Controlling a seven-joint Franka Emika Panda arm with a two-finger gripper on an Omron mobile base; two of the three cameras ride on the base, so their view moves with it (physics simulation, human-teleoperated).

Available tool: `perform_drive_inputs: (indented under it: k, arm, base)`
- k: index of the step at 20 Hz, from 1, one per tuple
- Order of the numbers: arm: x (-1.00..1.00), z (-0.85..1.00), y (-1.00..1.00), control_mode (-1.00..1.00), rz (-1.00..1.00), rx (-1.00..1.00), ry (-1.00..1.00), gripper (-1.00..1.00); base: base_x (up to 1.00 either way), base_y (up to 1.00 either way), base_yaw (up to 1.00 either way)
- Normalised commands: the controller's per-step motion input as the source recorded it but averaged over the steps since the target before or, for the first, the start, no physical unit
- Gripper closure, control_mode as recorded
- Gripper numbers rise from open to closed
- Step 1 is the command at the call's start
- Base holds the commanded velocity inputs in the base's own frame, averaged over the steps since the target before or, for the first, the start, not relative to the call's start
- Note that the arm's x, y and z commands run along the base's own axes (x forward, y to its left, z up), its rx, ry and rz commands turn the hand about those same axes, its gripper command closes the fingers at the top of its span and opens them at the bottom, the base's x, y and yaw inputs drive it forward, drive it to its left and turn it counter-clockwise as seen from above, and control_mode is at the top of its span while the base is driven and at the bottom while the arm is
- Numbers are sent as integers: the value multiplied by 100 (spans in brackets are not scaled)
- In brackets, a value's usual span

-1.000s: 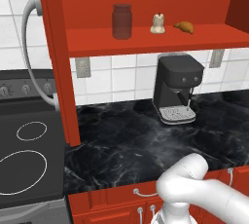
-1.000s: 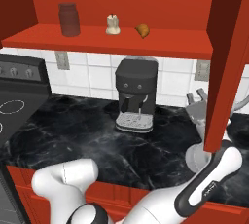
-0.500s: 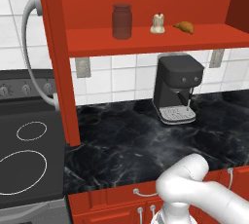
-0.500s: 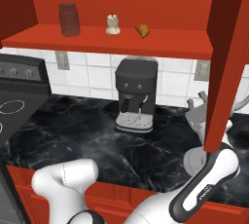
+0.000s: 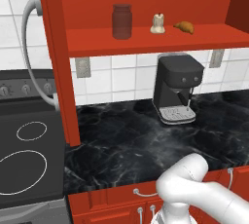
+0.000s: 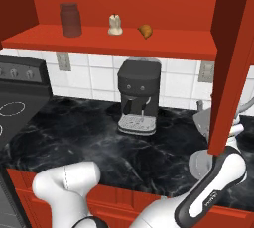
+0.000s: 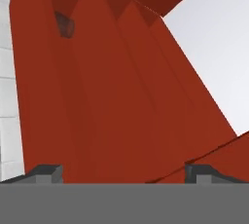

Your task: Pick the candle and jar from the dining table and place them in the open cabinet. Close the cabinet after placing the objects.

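Your gripper [image 7: 121, 172] sits at the bottom of the hand view, jaws spread wide with nothing between them, right up against the red panel of the cabinet [image 7: 112, 101] door (in the right base view that door hangs at the right edge). Farther back, centre frame, a black coffee machine [image 5: 177, 89] stands on the counter [image 5: 126, 145]. Up top on the cabinet shelf you've got the jar [image 5: 122, 21], then the candle [image 5: 158, 23], then a croissant [image 5: 184, 27], each apart.

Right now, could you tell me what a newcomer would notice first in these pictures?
The open red cabinet stands out, with the dark jar, cream candle and a croissant lined up on its shelf. Below, a black coffee machine sits on the marble counter. The open hand faces a cabinet door.
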Motion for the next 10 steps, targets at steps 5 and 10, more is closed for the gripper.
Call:
perform_drive_inputs:
  k: [5,10]
  arm:
    - [0,11,-23,-100,0,2,0,-100]
    - [0,20,-14,-100,0,0,-1,-100]
  base:
    - [0,0,0]
    - [0,0,0]
